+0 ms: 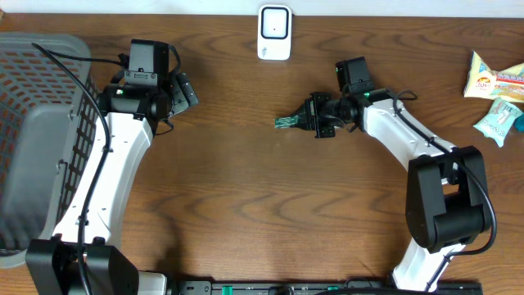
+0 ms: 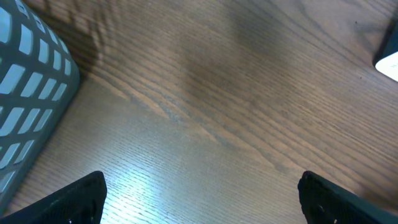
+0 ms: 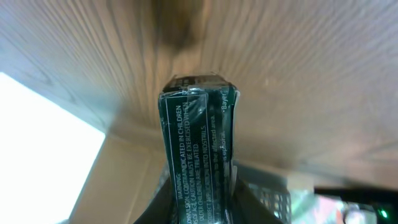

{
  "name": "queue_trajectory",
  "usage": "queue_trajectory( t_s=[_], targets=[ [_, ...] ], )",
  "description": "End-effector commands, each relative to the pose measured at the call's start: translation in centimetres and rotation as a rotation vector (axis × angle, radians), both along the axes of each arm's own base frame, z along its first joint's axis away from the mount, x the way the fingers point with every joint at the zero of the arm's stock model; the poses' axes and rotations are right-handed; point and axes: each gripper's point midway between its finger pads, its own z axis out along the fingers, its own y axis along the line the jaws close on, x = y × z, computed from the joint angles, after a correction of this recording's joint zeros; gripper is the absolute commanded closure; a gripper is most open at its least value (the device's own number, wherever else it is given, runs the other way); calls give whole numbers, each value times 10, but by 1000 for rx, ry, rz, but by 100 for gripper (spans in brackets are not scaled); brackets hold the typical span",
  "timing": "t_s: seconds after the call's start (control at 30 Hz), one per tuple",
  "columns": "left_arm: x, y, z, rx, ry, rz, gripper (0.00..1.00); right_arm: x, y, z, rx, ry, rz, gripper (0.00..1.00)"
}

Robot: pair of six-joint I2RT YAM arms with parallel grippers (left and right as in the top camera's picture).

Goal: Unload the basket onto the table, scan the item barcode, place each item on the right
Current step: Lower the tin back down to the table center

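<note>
The basket (image 1: 33, 139) sits far left, the scanner (image 1: 274, 33) at the back (middle), the box (image 1: 286, 122) before it, 2 snack packs (image 1: 496, 79) far right

"IN CHILDREN", "Bayer" on green packet (image 3: 199, 155)

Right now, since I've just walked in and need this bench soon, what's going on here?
The right gripper holds a small dark green packet over the wooden table, a little short of the white scanner at the far edge. The left gripper hangs open and empty beside the grey basket. Two snack packets lie at the table's right edge, untouched.
</note>
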Motion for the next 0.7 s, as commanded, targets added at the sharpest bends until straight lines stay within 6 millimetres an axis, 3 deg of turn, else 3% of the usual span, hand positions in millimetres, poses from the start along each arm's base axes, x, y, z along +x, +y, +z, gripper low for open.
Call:
queue_trajectory(
  t_s=[0.0, 0.23, 0.37, 0.47, 0.67],
  targets=[
    [-1, 4, -1, 11, 5, 13, 2, 4, -4, -7, -57, 5, -38, 83],
    [-1, 4, -1, 11, 5, 13, 2, -15, -17, -23, -141, 101, -57, 78],
    [-1, 4, -1, 11, 5, 13, 2, -20, -25, -29, -190, 112, -54, 94],
    [-1, 4, -1, 11, 5, 13, 2, -13, -35, -33, -243, 65, -50, 94],
    [-1, 4, -1, 11, 5, 13, 2, 9, -55, -34, -322, -71, -26, 68]
  ],
)
